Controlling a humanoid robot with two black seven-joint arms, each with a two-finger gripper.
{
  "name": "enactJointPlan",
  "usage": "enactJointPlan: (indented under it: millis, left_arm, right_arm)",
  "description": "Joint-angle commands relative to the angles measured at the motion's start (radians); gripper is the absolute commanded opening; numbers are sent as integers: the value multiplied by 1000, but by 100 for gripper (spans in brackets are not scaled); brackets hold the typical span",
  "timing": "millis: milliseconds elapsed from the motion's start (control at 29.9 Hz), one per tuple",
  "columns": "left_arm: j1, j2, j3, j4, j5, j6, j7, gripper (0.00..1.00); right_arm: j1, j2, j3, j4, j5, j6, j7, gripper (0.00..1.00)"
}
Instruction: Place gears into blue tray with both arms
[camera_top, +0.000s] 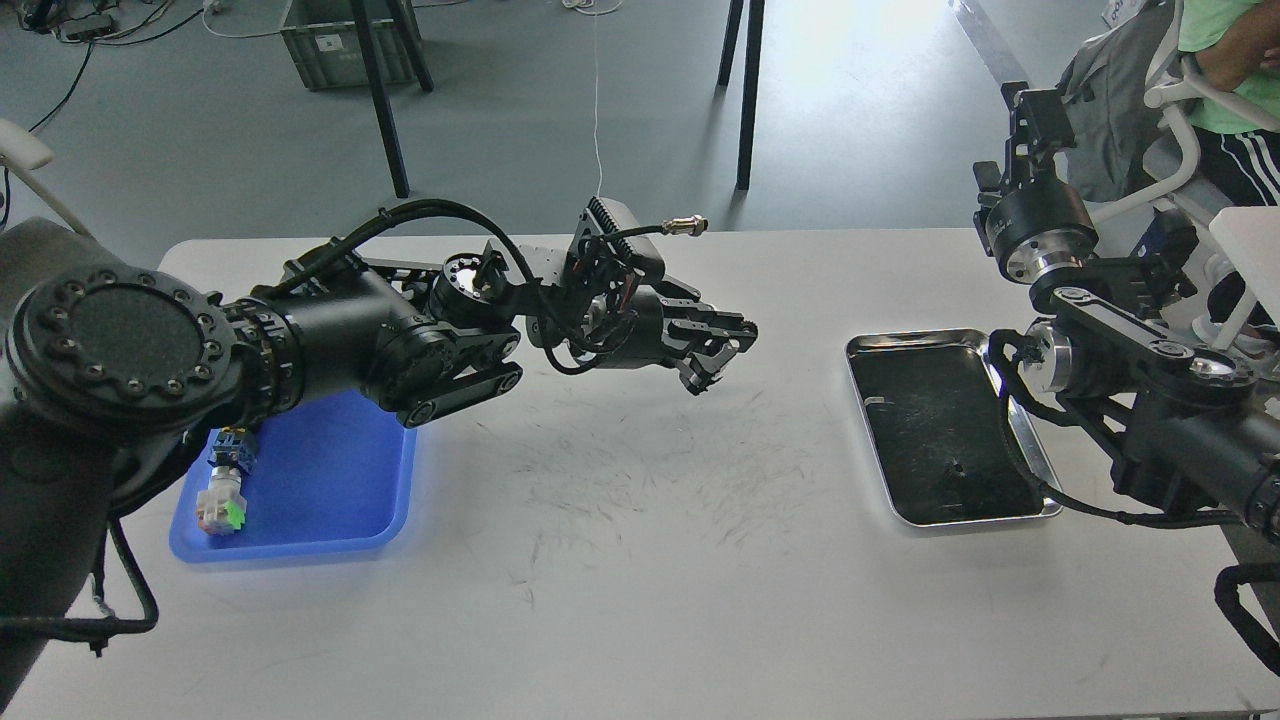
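Note:
The blue tray lies at the table's left, partly under my left arm. My left gripper hovers over the middle of the table, pointing right, between the two trays. Its fingers stand apart with nothing between them. My right gripper is raised past the table's far right edge and points roughly level. It is dark, and its fingers cannot be told apart. On the black floor of the steel tray at the right lies one tiny dark piece, possibly a gear. No other gear can be made out.
A push-button switch with a white-and-green cap lies at the blue tray's left end. My right arm's elbow overhangs the steel tray's right rim. A seated person and chairs are at the far right. Table legs stand behind the table.

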Motion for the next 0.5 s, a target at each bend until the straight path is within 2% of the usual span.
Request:
enactJointPlan:
  millis: [0,100,368,468]
  left_arm:
    - [2,24,60,-7,5,-4,0,13]
    - [1,93,110,-21,8,-3,0,13]
    - [-18,329,117,-147,100,-3,0,13]
    - [-16,411,114,-242,132,-3,0,13]
  right_arm:
    - [-3,-5,0,1,0,1,0,97]
    - [-3,-5,0,1,-1,1,0,97]
    - [-3,-5,0,-2,-3,1,0,97]
    - [-1,-5,0,-1,-3,1,0,97]
